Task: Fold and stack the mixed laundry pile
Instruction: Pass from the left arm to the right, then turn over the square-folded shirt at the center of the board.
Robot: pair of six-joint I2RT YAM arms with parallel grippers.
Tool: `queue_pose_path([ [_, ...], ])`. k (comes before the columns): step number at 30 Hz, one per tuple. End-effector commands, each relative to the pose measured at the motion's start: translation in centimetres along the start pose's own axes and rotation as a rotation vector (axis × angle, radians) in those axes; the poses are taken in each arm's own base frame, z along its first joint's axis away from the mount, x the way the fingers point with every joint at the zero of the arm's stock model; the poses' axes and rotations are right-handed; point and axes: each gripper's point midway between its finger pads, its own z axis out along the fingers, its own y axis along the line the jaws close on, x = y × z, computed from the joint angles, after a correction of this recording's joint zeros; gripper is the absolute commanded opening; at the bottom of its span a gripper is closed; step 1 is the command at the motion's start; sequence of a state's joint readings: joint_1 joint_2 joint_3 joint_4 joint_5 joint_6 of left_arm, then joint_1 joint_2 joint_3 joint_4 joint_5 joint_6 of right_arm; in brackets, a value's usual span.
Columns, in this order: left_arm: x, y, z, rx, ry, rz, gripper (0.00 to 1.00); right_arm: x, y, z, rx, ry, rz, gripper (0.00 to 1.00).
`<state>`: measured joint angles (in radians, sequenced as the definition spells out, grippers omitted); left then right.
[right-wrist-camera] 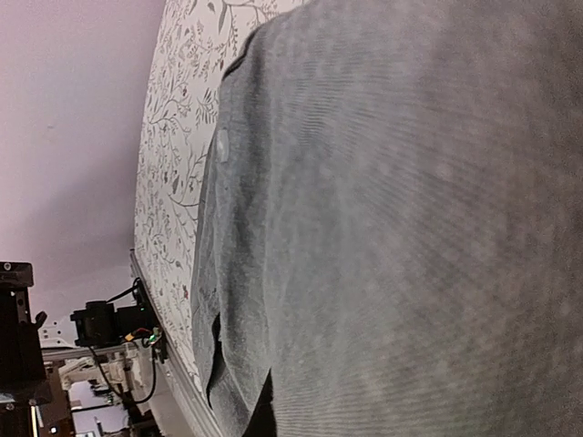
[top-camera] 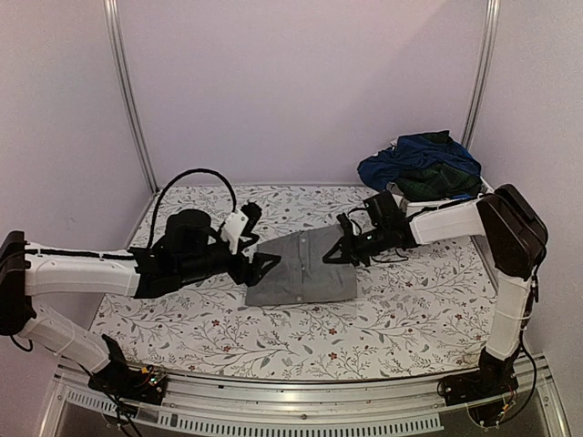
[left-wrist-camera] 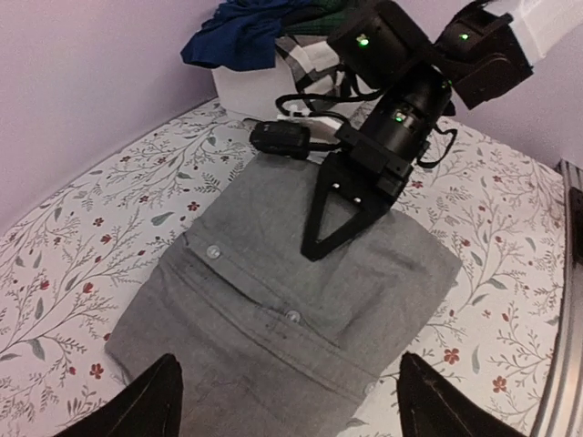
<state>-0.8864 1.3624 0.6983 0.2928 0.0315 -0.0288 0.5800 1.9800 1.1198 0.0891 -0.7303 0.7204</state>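
Note:
A grey garment (top-camera: 301, 270) with buttons lies folded flat in the middle of the floral table cloth (top-camera: 410, 309). My left gripper (top-camera: 264, 264) is open at its left edge. In the left wrist view its fingertips (left-wrist-camera: 157, 401) straddle the near end of the grey garment (left-wrist-camera: 273, 319) without touching it. My right gripper (top-camera: 342, 252) is shut, and its tip (left-wrist-camera: 317, 244) moves low over the garment's far half. Whether it pinches any cloth does not show. The right wrist view is mostly filled with grey garment (right-wrist-camera: 410, 228). A navy blue garment (top-camera: 410, 159) and a dark green plaid one (top-camera: 437, 182) are heaped at the back right.
The heap sits in a white bin (left-wrist-camera: 250, 91) in the back right corner, close behind the right arm. Walls close off the back and both sides. A metal rail (top-camera: 301, 401) runs along the near edge, by both arm bases.

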Motion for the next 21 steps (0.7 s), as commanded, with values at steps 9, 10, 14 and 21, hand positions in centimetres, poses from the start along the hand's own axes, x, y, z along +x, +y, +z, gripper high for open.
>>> queue_pose_path([
  [9, -1.6, 10.2, -6.7, -0.284, -0.142, -0.294, 0.86, -9.8, 6.5, -16.0, 0.869, -0.26, -0.741, 0.0],
  [10, -1.6, 10.8, -7.1, -0.314, -0.146, -0.301, 0.87, -9.9, 7.6, -15.9, 0.904, -0.261, -0.784, 0.0],
  [14, -1.5, 12.7, -8.3, -0.383, -0.153, -0.34, 0.88, -8.9, 8.0, -10.5, 1.02, -0.121, -0.981, 0.0],
  [21, -0.5, 15.5, -10.6, -0.473, -0.151, -0.447, 0.88, 1.9, 3.6, 4.6, 1.019, 0.35, -1.313, 0.0],
])
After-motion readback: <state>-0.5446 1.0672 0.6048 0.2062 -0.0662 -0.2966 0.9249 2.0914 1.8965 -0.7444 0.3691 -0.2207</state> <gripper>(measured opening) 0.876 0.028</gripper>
